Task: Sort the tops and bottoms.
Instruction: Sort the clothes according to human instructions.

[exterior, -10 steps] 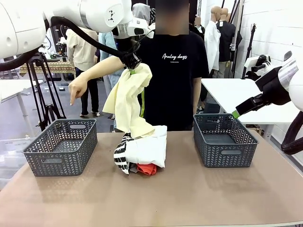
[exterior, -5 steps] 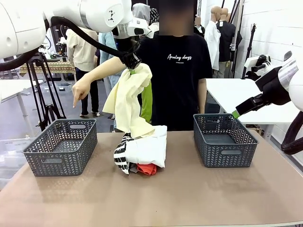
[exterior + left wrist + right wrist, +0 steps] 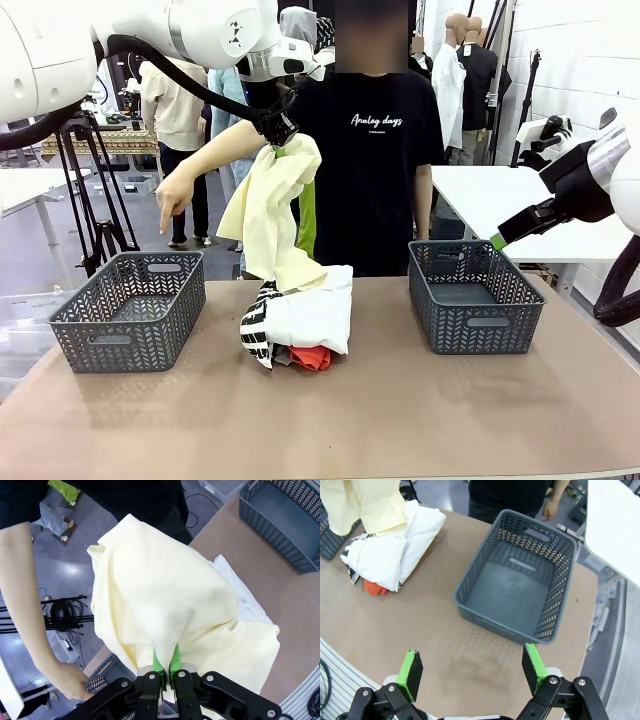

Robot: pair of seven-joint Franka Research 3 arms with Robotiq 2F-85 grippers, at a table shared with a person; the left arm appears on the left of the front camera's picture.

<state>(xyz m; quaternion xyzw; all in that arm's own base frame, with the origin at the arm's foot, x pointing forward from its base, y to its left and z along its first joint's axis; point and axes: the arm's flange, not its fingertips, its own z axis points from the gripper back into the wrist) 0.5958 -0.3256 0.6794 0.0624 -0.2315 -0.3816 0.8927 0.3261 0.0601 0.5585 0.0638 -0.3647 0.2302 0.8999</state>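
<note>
- Front view: the left gripper [image 3: 282, 140], pressed together, pinches the pale yellow garment [image 3: 265, 215]. The cloth hangs below it onto the white garment [image 3: 315, 315] heaped on the bench [image 3: 400, 420]. A person's hand [image 3: 172, 195] points down beside it, above the left basket [image 3: 125, 325].
- Left wrist view: the green pads [image 3: 159, 661] clamp the pale yellow garment's top fold, and the cloth drapes ahead of them.
- Right wrist view: the right gripper [image 3: 472, 662], spread wide and holding nothing, hovers with the right basket [image 3: 560, 595] just ahead.

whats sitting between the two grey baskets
In the front view, a pile of clothes lies between the left basket and right basket, the pale yellow garment draping onto it.
</note>
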